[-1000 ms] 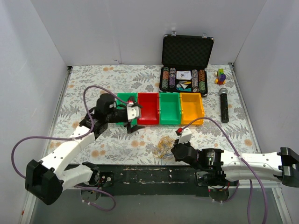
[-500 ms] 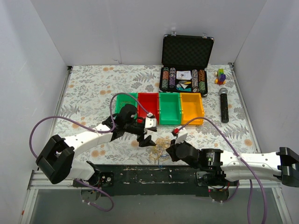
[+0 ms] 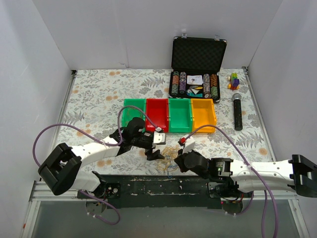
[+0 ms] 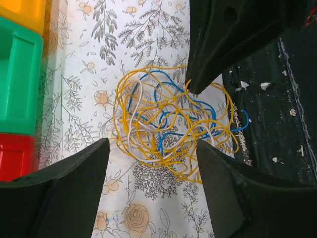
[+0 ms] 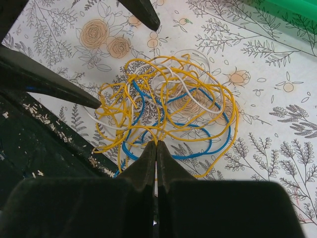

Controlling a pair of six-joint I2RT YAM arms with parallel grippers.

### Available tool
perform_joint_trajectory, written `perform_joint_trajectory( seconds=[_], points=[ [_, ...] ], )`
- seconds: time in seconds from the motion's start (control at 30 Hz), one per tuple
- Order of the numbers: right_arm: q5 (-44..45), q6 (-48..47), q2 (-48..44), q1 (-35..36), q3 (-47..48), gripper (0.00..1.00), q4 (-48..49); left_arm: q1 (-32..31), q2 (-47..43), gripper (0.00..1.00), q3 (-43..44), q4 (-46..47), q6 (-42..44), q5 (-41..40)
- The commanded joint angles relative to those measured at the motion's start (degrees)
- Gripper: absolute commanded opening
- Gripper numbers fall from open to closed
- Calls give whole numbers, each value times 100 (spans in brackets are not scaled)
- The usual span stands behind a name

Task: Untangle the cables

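The cables (image 3: 168,154) are a small tangle of thin yellow, blue and white looped strands on the floral cloth near the table's front edge. They also show in the left wrist view (image 4: 166,124) and the right wrist view (image 5: 163,104). My left gripper (image 3: 157,148) is open, its fingers spread just short of the tangle's left side (image 4: 152,148), not touching it. My right gripper (image 3: 179,159) is shut, its tip (image 5: 156,144) pinching yellow strands at the tangle's right edge. Its fingers (image 4: 213,54) show dark beyond the tangle in the left wrist view.
Four bins stand in a row behind the tangle: green (image 3: 133,114), red (image 3: 157,115), green (image 3: 180,115), orange (image 3: 204,115). An open black case of chips (image 3: 195,84), a microphone (image 3: 237,111) and a small toy (image 3: 234,80) lie at the back right. The black front rail (image 3: 163,182) lies right beside the tangle.
My left arm swung from the green bin down to the tangle and now holds its open fingers beside it. My right gripper shifted slightly left at the tangle.
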Motion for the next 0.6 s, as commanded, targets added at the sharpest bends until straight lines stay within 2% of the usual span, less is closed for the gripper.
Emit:
perform_joint_trajectory(
  seconds=[0.0,0.13,0.27,0.37,0.5,0.57],
  points=[
    [-74,-184,27,28,123,1,289,-48,-27,70,-289,509,183,-346],
    [-135,-245,71,28,149,1,281,-40,52,55,-281,738,43,-355],
    [-241,-351,97,28,132,1,526,-40,131,51,-290,1010,-107,-426],
    [-320,-465,185,28,140,1,597,-40,184,45,-281,1081,-150,-347],
    [-320,-544,264,28,184,1,641,-49,219,32,-228,1003,-212,-171],
    [-285,-553,282,28,176,1,650,-57,228,30,-167,792,-142,-40]
  ],
)
